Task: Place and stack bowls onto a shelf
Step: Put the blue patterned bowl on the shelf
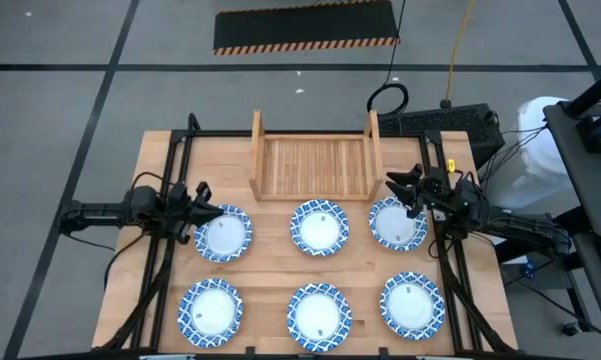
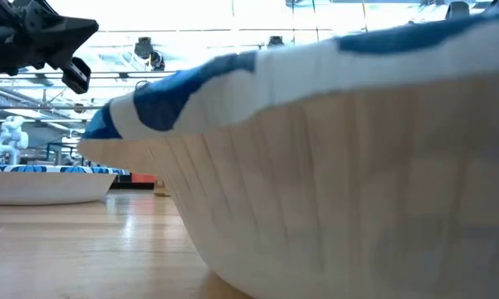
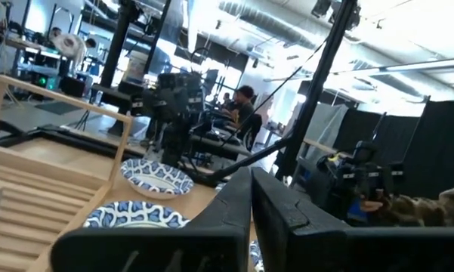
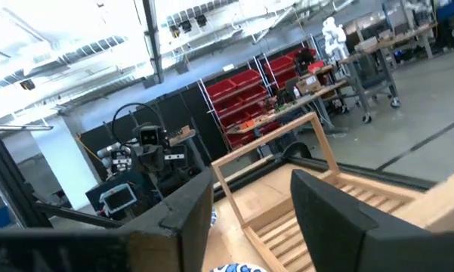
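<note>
Low view is blocked by one bowl (image 2: 340, 158); left tool (image 3: 251, 198) pressed together, right tool (image 4: 251, 202) spread.

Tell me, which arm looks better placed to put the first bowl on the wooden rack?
Probably the right gripper: it hovers over the back-right blue-and-white bowl, beside the empty light-wood slatted shelf. The left gripper sits farther off.

White bowls (image 1: 319, 228) with blue-and-white patterned rims, a light-wood slatted shelf (image 1: 315, 166), both tools dark.

One near bowl (image 2: 332, 166) is filling the low view, hiding the shelf and most other bowls behind it.
</note>
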